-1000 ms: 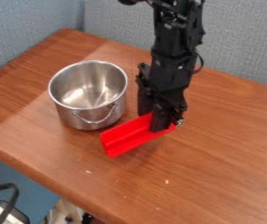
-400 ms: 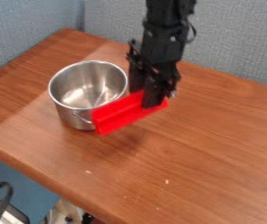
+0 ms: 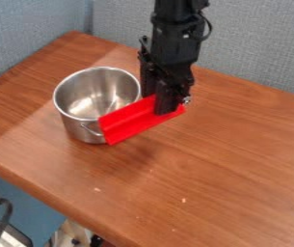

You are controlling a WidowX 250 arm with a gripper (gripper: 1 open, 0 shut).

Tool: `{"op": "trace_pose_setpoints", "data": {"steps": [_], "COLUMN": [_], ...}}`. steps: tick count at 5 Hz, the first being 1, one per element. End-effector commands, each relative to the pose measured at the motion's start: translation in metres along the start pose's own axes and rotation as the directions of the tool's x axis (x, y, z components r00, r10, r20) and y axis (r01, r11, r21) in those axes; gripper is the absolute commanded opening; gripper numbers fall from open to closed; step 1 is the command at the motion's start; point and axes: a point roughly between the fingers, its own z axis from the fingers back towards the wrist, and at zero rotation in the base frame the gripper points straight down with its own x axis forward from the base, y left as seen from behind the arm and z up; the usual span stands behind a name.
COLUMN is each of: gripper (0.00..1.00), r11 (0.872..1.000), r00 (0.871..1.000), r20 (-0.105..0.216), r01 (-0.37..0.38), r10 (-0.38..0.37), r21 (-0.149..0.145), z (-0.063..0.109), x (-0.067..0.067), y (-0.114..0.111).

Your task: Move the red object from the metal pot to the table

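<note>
Black gripper (image 3: 170, 100) points straight down, its fingers clamped on the upper end of the red object (image 3: 138, 120), which slants down-left from them, lifted above the table (image 3: 227, 154). Metal pot (image 3: 95, 101) stands just left, beside the bar's lower end.

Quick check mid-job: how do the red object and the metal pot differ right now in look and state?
The red object is a long, angled bar of matte bright red; the metal pot is round, shiny steel and open-topped. The red object is clamped at its far end in the gripper and tilted beside the pot; the metal pot sits upright and empty on the table. Both are over the tabletop.
</note>
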Motion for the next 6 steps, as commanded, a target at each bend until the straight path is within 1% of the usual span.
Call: {"op": "trace_pose_setpoints", "data": {"steps": [1,2,3,4,5,6], "gripper": [0.0,0.0,0.0,0.0,0.0,0.0], "r11": [0.999,0.999,0.999,0.999,0.994,0.993], "r00": [0.998,0.997,0.997,0.997,0.991,0.99], "r20": [0.048,0.053,0.056,0.06,0.075,0.079], "r01": [0.03,0.048,0.051,0.049,0.107,0.113], "r10": [-0.03,-0.049,-0.052,-0.05,-0.109,-0.115], "r21": [0.019,0.013,0.017,0.016,0.03,0.029], "z": [0.002,-0.003,-0.007,-0.01,-0.01,-0.007], "x": [0.004,0.01,0.004,-0.006,-0.008,-0.014], "y": [-0.004,-0.019,-0.004,0.004,0.002,-0.003]}}
